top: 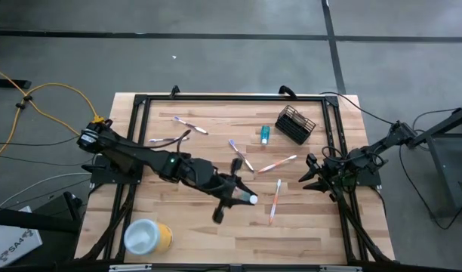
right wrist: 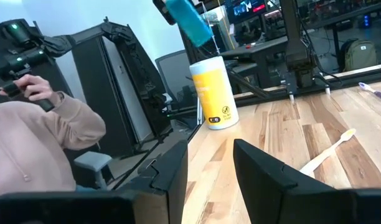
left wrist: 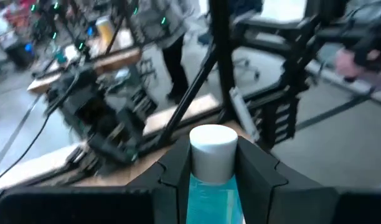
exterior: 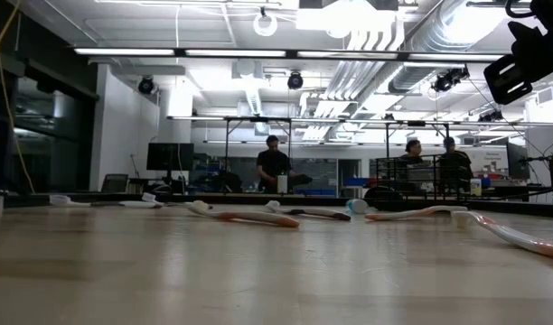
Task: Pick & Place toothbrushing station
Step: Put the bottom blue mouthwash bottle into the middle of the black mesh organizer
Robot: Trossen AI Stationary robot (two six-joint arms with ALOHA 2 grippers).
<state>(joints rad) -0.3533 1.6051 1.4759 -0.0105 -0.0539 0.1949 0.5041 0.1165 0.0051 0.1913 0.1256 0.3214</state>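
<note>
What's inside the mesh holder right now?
The high view shows the black mesh holder tipped on its side at the table's far right; nothing shows in it, though the mesh hides part. A blue tube lies beside it.

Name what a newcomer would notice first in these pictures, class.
The left tool, near the table's middle, is shut on a blue tube with a white cap. Toothbrushes lie scattered over the wooden table, and the black wire-mesh holder sits tipped at the far right corner.
</note>
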